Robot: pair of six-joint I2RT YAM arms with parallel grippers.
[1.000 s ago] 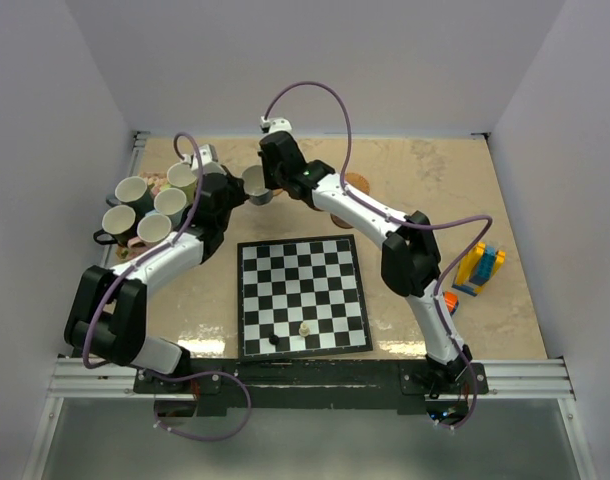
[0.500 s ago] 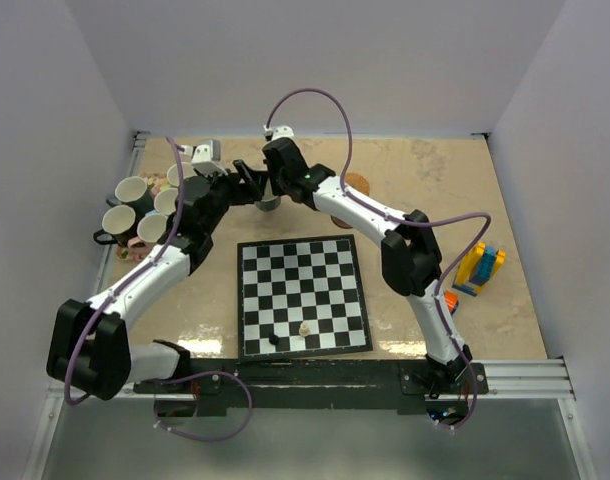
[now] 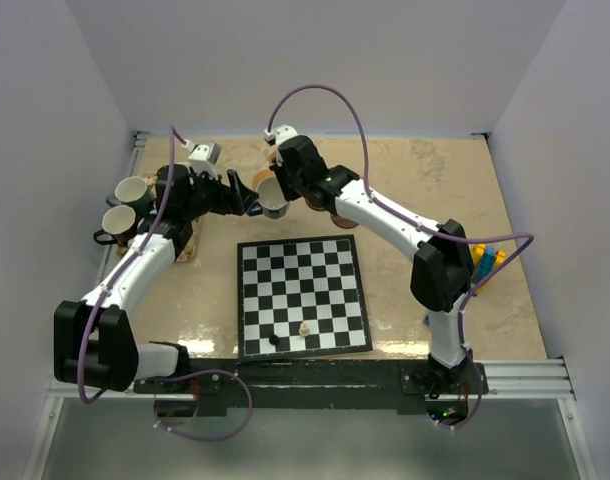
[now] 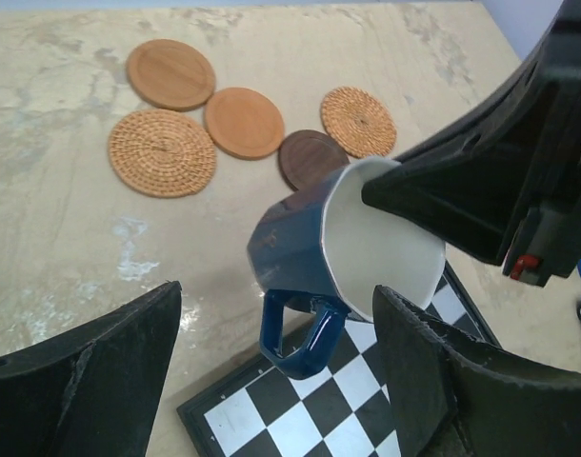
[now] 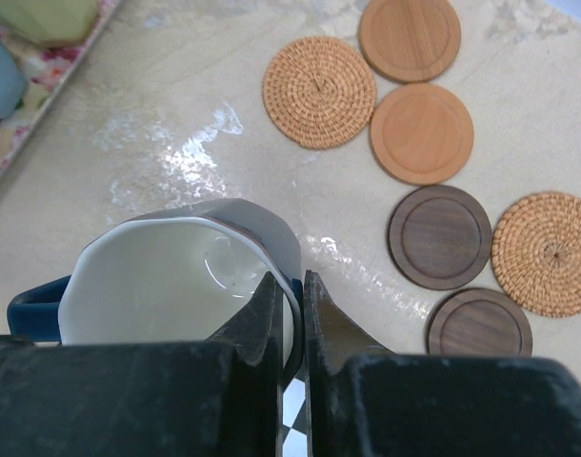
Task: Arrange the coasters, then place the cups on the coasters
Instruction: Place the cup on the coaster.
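A dark blue cup (image 4: pixel 314 243) with a white inside hangs tilted above the table, near the chessboard's far edge. My right gripper (image 5: pixel 290 286) is shut on its rim, one finger inside and one outside. My left gripper (image 4: pixel 279 305) stands open, its fingers wide on either side of the cup's handle (image 4: pixel 300 333) without touching it. Several coasters lie in a loose cluster on the table beyond the cup: woven ones (image 5: pixel 319 91), tan wooden ones (image 5: pixel 421 133) and dark brown ones (image 5: pixel 440 236). In the top view the cup (image 3: pixel 272 197) hangs between both grippers.
Other cups (image 3: pixel 132 190) stand on a floral cloth mat (image 3: pixel 185 248) at the far left, a pale green one (image 5: pixel 43 14) and a light blue one (image 5: pixel 0 62) among them. A chessboard (image 3: pixel 303 295) with two pieces lies in the middle. Coloured toy blocks (image 3: pixel 485 262) sit at the right.
My left gripper has opened and let go of the dark blue cup, drawing back a little. The cup now hangs from my right gripper alone.
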